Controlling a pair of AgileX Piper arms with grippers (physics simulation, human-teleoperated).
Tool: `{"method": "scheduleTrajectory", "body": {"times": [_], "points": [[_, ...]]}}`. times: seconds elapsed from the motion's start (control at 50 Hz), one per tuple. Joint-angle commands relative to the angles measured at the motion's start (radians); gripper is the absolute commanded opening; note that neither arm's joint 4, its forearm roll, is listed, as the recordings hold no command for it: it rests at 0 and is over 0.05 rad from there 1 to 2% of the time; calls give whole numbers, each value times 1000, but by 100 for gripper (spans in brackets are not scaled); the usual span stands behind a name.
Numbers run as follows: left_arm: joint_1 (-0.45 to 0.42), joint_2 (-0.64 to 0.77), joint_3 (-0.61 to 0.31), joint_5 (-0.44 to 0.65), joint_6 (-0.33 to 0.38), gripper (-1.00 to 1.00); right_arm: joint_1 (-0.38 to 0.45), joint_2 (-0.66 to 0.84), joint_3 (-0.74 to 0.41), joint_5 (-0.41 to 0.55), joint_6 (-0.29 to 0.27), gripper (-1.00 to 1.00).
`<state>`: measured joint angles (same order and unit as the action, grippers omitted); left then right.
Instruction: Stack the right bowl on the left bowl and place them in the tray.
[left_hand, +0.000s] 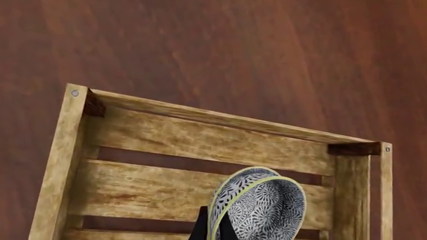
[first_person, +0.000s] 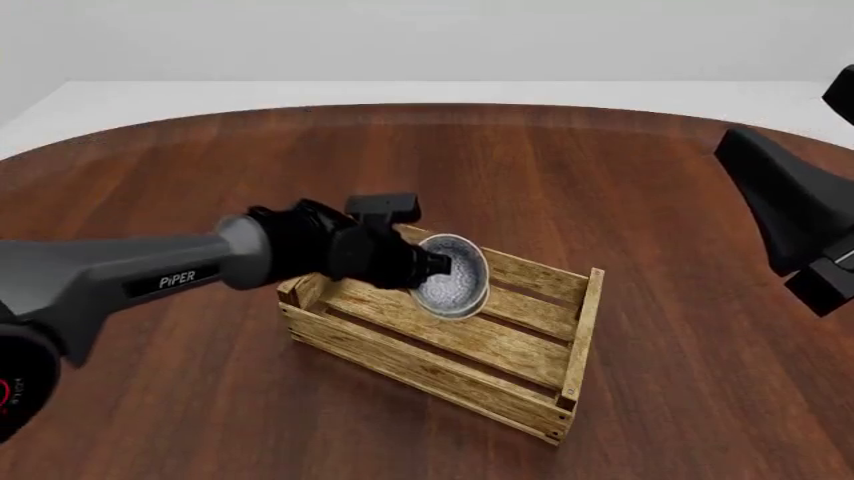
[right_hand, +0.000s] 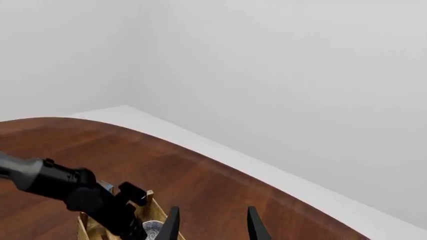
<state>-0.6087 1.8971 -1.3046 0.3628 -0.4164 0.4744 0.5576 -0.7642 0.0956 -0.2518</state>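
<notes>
Midway across the front view, stacked patterned bowls hang tilted on edge above the slatted wooden tray, pinched at the rim by the left gripper, whose fingers clamp the yellow-green lip. Dark wood table surrounds the crate. At right, the right gripper hovers high, prongs apart, holding nothing.
</notes>
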Motion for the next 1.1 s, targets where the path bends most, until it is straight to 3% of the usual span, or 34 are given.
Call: {"method": "scheduleTrajectory", "body": {"times": [0.02,1.1], "points": [[-12,15,22,-42,-33,-100,-2,1,0,-1,1,100],[-19,97,34,-80,-53,-100,-4,-1,-2,1,1,100]]}}
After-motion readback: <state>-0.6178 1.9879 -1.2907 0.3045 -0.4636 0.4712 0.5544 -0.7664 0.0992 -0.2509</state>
